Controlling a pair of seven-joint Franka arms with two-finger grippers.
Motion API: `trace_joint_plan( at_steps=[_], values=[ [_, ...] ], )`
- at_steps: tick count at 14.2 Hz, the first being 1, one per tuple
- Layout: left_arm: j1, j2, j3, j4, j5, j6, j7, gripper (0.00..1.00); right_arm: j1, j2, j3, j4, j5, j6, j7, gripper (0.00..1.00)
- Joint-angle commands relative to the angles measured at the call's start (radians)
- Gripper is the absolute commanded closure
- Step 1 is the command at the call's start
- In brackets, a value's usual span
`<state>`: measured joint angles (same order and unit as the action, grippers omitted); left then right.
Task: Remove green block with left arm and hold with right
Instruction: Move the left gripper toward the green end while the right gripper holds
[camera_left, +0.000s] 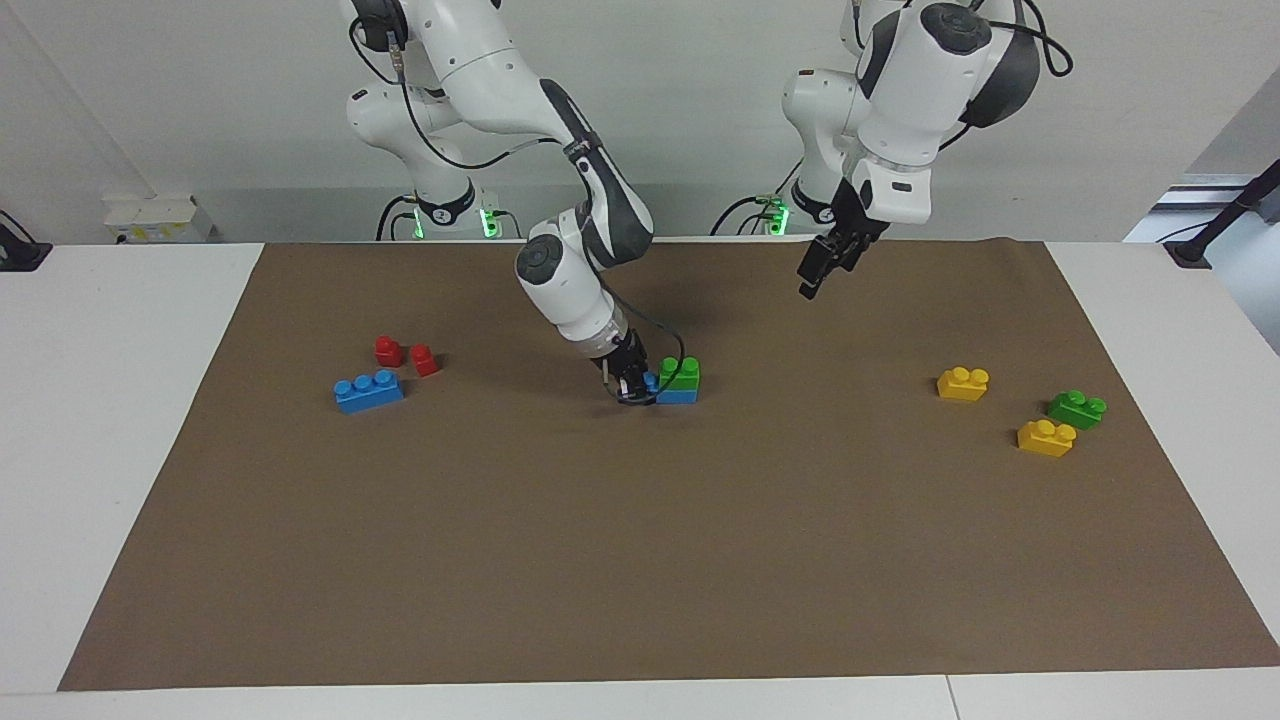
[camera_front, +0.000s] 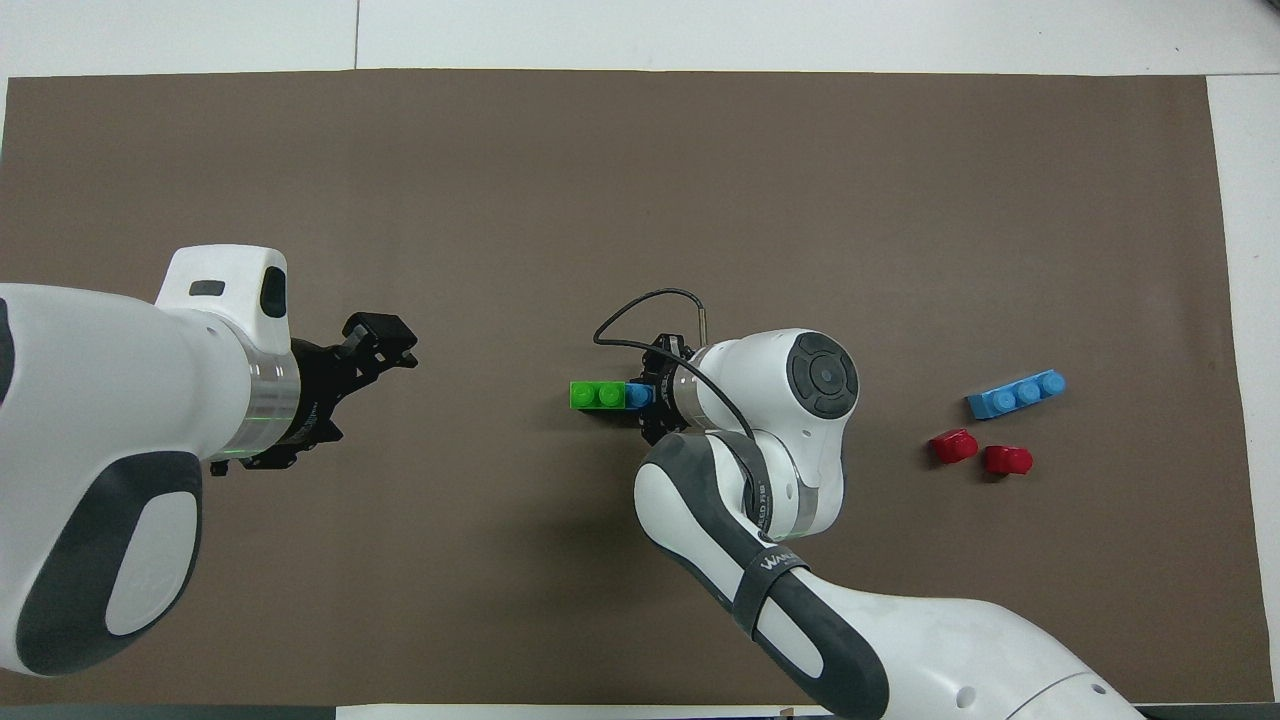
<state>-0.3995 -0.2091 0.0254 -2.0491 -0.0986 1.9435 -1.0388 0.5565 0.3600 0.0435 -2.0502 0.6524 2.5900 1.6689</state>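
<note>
Yellow bricks (camera_left: 1046, 438) idle; right fingers (camera_left: 636, 385) clamp blue brick (camera_left: 677, 396) under green block (camera_left: 680, 374); left fingers (camera_left: 828, 262) hover apart, open.

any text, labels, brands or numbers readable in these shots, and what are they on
Partly readable: "WAN..." on the dark strap around the right arm's forearm, overhead view; the rest is cut off.
Too blurred to read: small white lettering on that arm's wrist band.
Too small to read: round marks on both arm bases in the facing view.
The bricks and brown mat carry no text.
</note>
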Motion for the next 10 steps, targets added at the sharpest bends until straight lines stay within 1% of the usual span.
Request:
trace_joint_plan(
  at_steps=[1, 3, 5, 6, 8, 10],
  values=[
    [-0.033, -0.001, 0.013, -0.051, -0.010, 0.073, -0.156, 0.00, -0.010, -0.006, 0.006, -0.005, 0.039, 0.010, -0.049, 1.00],
    [-0.070, 0.049, 0.013, -0.048, -0.010, 0.133, -0.303, 0.00, -0.012, -0.006, 0.006, -0.005, 0.039, 0.009, -0.046, 1.00],
    [-0.091, 0.120, 0.013, -0.036, -0.009, 0.205, -0.416, 0.00, -0.021, -0.006, 0.006, -0.004, 0.039, 0.009, -0.044, 1.00],
    [-0.099, 0.143, 0.013, -0.033, -0.009, 0.231, -0.467, 0.00, -0.023, -0.006, 0.006, -0.004, 0.039, 0.007, -0.044, 1.00],
    [-0.111, 0.180, 0.015, -0.022, -0.007, 0.264, -0.547, 0.00, -0.021, -0.006, 0.006, -0.002, 0.039, 0.007, -0.044, 1.00],
    [-0.128, 0.239, 0.015, 0.021, -0.006, 0.268, -0.625, 0.00, -0.018, -0.006, 0.004, -0.001, 0.039, 0.009, -0.046, 1.00]
  ],
)
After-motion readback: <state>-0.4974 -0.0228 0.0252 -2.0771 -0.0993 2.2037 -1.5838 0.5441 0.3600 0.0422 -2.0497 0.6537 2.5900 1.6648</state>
